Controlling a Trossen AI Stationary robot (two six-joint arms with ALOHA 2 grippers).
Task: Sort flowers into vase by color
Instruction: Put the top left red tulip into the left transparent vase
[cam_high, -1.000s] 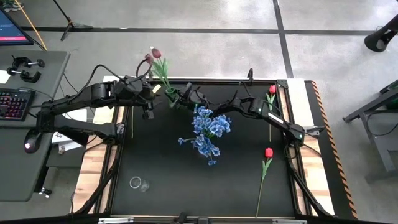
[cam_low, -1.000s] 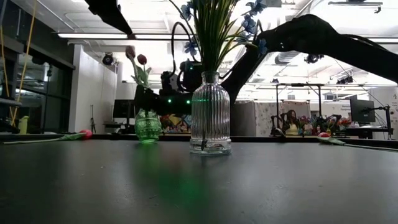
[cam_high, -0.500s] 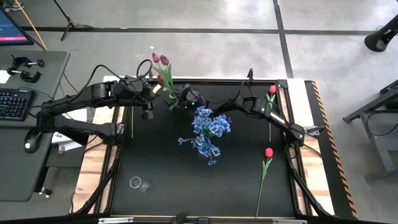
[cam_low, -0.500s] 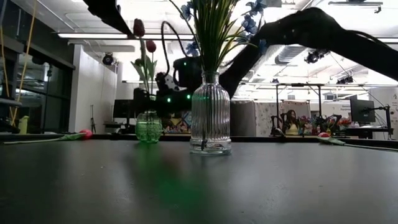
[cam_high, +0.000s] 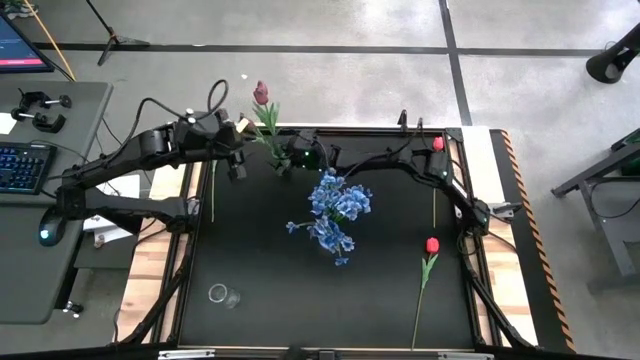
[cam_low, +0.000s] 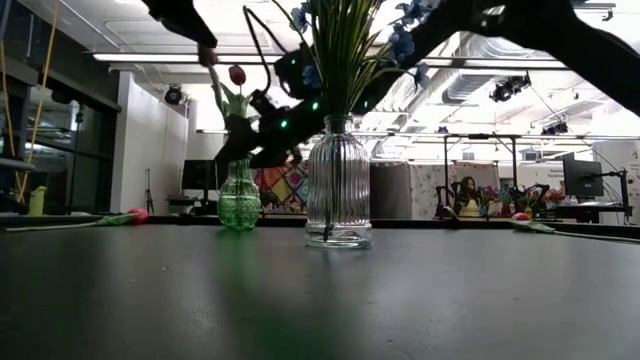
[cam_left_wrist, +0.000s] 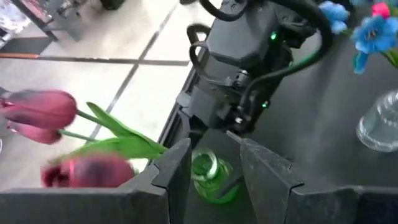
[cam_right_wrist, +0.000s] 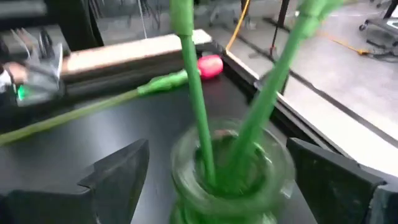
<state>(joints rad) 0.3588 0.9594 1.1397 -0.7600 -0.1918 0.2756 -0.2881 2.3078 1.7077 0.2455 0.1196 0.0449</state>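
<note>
Placing the pink-maroon tulips in the small green glass vase is the step in hand, judged near done: two stems stand inside the vase mouth in the right wrist view, blossoms leaning out past the far edge of the tabletop. Right gripper sits at the vase w/ jaws spread wide, one to each side of the glass and clear of both stems, so it holds nothing. Left gripper hovers just beside the vase on its other side; jaws part-open w/ nothing seen between them, the vase showing through the gap in the left wrist view. Blue-blossom bunch already stands in the clear ribbed vase at tabletop centre. Still unsorted: one red tulip lying near the right edge, another at the far right corner, and a third blossom lying at the far left in the low view. A small clear glass stands near the front left. Next move, as judged: right arm lifts clear w/o snagging leaves, then goes for a red tulip; gripping low on the thin stem should matter, since the stems look slender and flat on the mat.
</note>
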